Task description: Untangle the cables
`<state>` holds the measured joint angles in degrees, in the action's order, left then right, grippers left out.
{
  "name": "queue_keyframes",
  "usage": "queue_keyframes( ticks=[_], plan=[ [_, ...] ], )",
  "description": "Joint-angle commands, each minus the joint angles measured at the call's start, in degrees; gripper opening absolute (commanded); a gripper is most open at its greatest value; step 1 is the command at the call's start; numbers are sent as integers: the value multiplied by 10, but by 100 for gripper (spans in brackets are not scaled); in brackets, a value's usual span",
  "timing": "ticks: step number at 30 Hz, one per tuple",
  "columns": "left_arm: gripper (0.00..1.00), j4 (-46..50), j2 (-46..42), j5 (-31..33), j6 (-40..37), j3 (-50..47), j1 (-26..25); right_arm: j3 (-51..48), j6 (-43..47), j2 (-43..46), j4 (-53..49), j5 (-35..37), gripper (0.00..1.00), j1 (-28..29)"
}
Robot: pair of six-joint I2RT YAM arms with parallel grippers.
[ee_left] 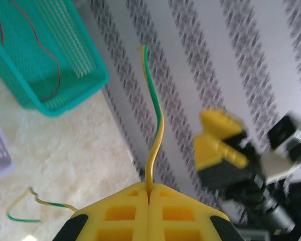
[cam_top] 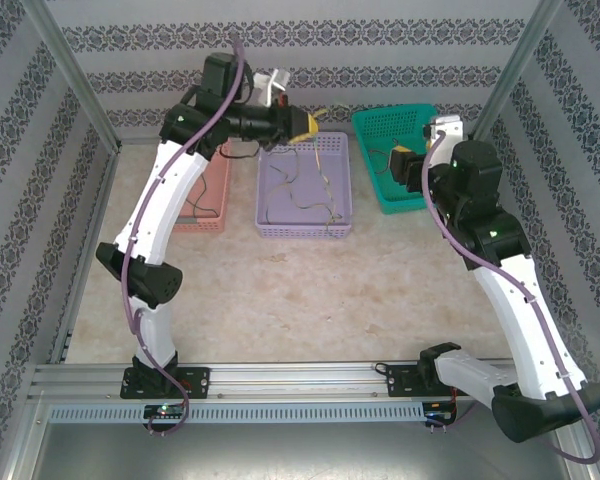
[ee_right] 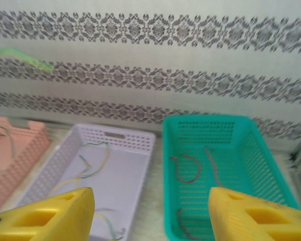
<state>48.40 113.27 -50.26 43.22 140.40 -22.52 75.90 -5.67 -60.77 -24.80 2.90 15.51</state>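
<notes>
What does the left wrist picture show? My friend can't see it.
The left gripper is shut on a yellow-green cable that sticks up between its yellow fingers. Behind it sit a teal basket holding a red cable, and a patterned wall.

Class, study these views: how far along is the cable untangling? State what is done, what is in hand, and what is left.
Done: red cables lie in the teal basket and look separate. In hand: the left tool is shut on one yellow-green cable, held up; the right tool hangs open over the teal basket. Left: yellow-green cables in the lilac basket look crossed.
</notes>
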Motion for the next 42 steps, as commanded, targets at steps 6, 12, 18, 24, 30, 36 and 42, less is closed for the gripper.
queue_keyframes(
  ticks=[6, 12, 18, 24, 30, 36, 42],
  plan=[
    [0, -209, 142, 9, 139, 99, 75, -54, -165, 20, 16, -10, 62, 70],
    [0, -270, 217, -6, 161, 108, 105, -77, -172, 49, -5, -6, 62, 80],
    [0, -214, 254, -11, 136, 90, 100, -103, -181, 81, -30, 6, 62, 81],
    [0, -174, 278, 37, 145, 31, 105, -122, -198, 91, -38, 4, 62, 85],
    [0, -147, 327, 64, 140, 30, 107, -136, -206, 96, -41, 10, 62, 94],
    [0, -165, 367, 48, 162, 41, 106, -150, -212, 105, -47, 16, 62, 102],
    [33, -142, 368, 41, 145, 45, 105, -157, -212, 110, -50, 17, 62, 102]
  ],
)
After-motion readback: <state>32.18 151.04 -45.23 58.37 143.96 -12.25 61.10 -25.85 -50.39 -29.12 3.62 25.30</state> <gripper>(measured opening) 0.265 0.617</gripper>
